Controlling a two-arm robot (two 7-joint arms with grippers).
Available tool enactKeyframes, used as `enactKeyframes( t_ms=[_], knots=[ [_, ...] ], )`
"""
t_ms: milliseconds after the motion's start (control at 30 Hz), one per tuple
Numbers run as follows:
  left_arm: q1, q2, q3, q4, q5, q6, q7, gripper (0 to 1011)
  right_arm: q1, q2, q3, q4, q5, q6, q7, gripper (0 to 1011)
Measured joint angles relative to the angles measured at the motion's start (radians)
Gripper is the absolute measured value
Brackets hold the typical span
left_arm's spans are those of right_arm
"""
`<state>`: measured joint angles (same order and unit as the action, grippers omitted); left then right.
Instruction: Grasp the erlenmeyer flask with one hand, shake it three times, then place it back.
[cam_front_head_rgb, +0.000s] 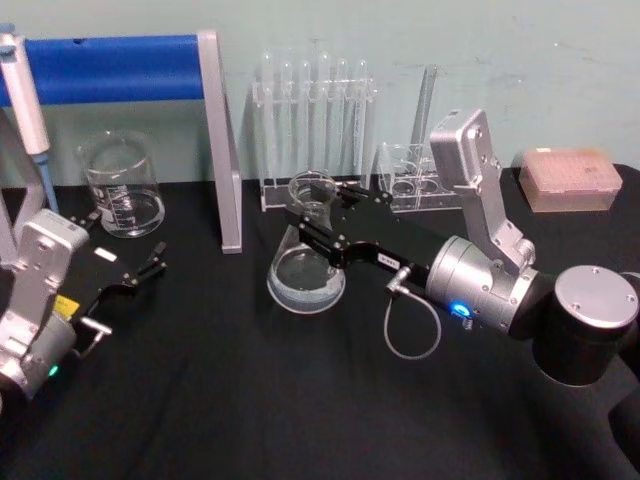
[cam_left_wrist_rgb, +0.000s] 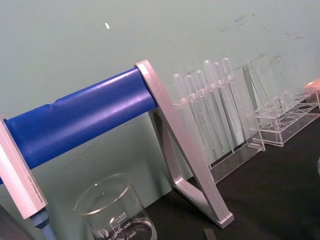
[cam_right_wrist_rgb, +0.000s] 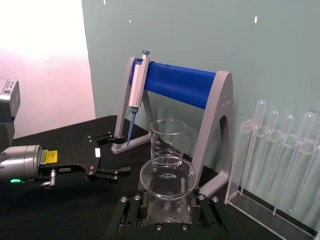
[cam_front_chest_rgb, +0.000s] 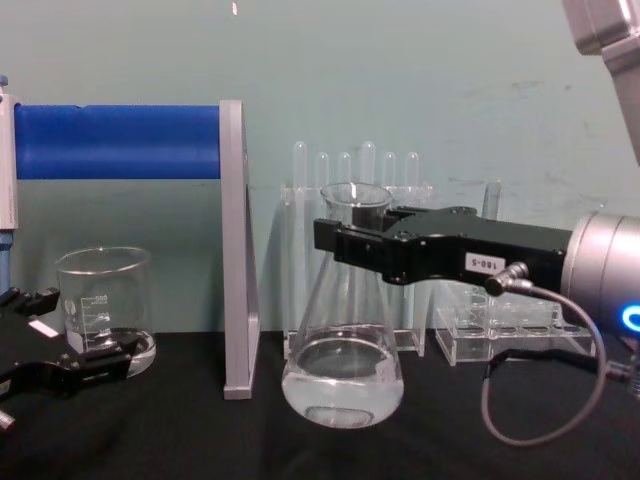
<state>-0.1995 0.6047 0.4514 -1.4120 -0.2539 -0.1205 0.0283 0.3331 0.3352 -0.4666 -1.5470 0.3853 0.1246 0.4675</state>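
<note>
We see the black two-finger right gripper (cam_front_head_rgb: 318, 210) reaching in from the right, and its jaws seem clenched on the narrow neck of the clear glass conical erlenmeyer flask (cam_front_head_rgb: 305, 265), just under the flared rim. The flask is held up near the middle of the black table (cam_front_head_rgb: 200, 400), in front of the clear plastic rack of thin tubes (cam_front_head_rgb: 310, 130). Its wide base looks to be held up off the cloth. Our main worry is the grip itself. Smooth glass held only at the neck may slip or swing between the pads once shaking starts, and the heavy base would add to that swing. What looks like a shallow pool of clear liquid sits in the bottom, and a hard or tilted shake could throw it up toward the open mouth. Space is tight too. The grey upright of the blue-barred stand (cam_front_head_rgb: 222, 150) is near on one side and the tube rack is close behind, so a wide stroke could knock either. A crooked set-down could tip the flask. The black left gripper (cam_right_wrist_rgb: 119, 154) rests well apart, near the squat graduated glass beaker (cam_front_head_rgb: 122, 185), with its jaws spread and empty. The flask's long axis runs vertically, with the mouth pointing straight up and the base down.
</note>
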Motion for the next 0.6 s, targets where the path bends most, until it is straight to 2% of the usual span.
enactKeyframes(
  t_ms=[600],
  knots=[
    [0.000, 0.000, 0.000, 0.000, 0.000, 0.000, 0.000, 1001, 0.003, 0.049, -0.002, 0.026, 0.032, -0.017, 0.007, 449]
  ],
)
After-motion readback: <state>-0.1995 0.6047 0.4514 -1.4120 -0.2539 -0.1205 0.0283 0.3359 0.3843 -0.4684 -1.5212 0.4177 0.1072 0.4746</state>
